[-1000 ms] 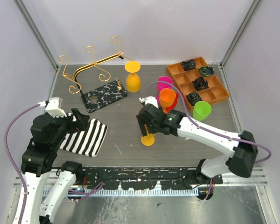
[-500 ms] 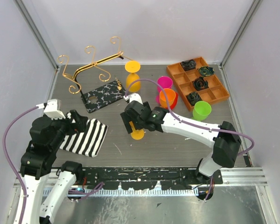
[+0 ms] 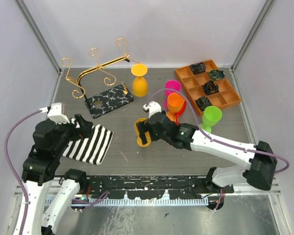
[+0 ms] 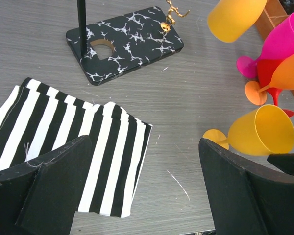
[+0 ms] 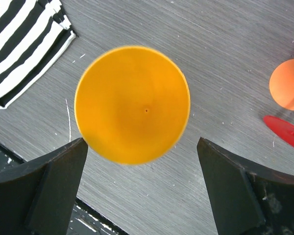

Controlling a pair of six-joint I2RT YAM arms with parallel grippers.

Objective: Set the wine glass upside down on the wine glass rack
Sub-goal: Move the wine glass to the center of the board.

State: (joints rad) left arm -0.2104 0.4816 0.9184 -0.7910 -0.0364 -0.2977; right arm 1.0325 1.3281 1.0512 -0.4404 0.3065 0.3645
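1. Your right fingers (image 5: 142,147) stand wide apart, either side of the yellow-orange plastic wine glass (image 4: 262,129), not touching it.
2. That glass stands upright on the grey counter (image 3: 130,154).
3. The thin gold metal rack (image 3: 109,99) on its marbled black base stands well apart, at the far left.
4. Your left fingers (image 4: 144,147) are spread wide above the black-and-white striped cloth (image 3: 90,143), holding nothing.

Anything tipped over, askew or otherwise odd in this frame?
No. The yellow wine glass in front of the open right claw stands upright on the table, with its bowl opening up. Nothing looks spilled or broken.
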